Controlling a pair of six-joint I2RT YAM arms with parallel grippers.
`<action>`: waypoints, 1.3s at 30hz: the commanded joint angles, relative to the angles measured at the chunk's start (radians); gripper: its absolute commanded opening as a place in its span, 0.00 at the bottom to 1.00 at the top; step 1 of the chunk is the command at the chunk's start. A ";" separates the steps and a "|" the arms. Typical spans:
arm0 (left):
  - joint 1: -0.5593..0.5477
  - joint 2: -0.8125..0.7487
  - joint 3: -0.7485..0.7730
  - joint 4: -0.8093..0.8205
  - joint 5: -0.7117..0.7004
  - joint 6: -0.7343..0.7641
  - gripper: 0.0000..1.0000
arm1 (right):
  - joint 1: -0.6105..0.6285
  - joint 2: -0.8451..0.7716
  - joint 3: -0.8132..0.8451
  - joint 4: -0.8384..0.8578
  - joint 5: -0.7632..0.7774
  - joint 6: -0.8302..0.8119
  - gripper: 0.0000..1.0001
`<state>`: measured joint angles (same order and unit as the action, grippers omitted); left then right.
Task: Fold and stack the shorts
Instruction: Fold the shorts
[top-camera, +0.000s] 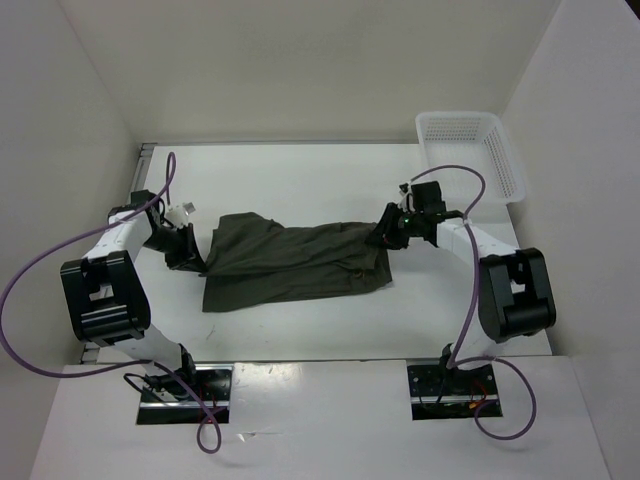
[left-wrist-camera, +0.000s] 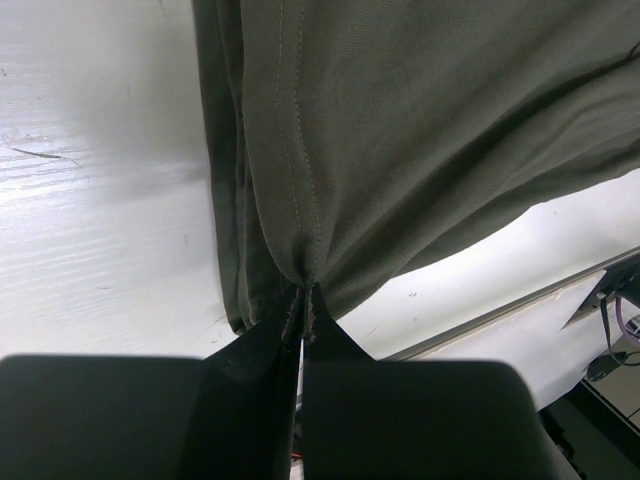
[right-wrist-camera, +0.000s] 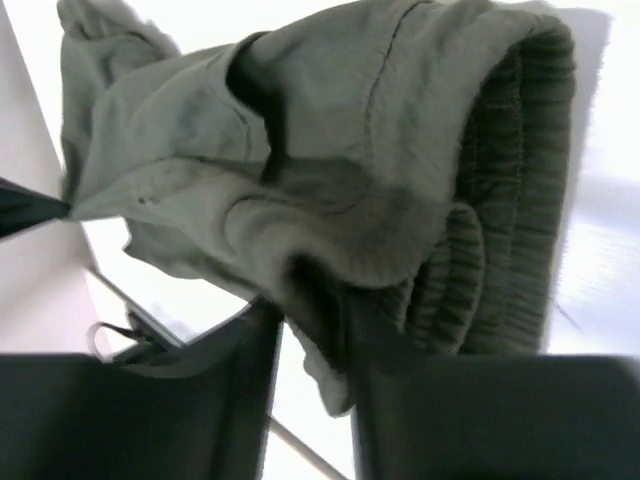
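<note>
The dark olive shorts (top-camera: 290, 260) lie spread across the middle of the white table, stretched between both grippers. My left gripper (top-camera: 195, 262) is at their left end. In the left wrist view it (left-wrist-camera: 305, 295) is shut on a stitched hem edge of the shorts (left-wrist-camera: 420, 120), which fan out from the pinch. My right gripper (top-camera: 383, 238) is at their right end. In the right wrist view it (right-wrist-camera: 315, 300) holds a thick fold of the shorts (right-wrist-camera: 350, 130) between its fingers, and the ribbed waistband (right-wrist-camera: 510, 220) bunches over the right finger.
A white mesh basket (top-camera: 470, 150) stands at the back right corner. White walls close in the table on the left, back and right. The table's front edge (top-camera: 320, 360) runs just ahead of the arm bases.
</note>
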<state>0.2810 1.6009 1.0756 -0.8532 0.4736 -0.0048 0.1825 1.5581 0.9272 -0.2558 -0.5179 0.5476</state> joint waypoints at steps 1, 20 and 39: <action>0.007 -0.010 0.041 -0.007 0.025 0.005 0.00 | -0.003 0.037 0.084 0.024 -0.047 0.018 0.23; -0.023 0.262 0.677 0.072 0.217 0.005 0.00 | -0.046 0.320 0.554 0.133 -0.094 -0.145 0.00; -0.032 0.017 0.049 -0.156 -0.047 0.005 0.01 | -0.129 0.169 0.104 0.055 -0.215 -0.256 0.32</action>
<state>0.2535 1.6421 1.1179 -0.9909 0.4808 -0.0055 0.0765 1.7706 1.0336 -0.1959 -0.6880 0.3153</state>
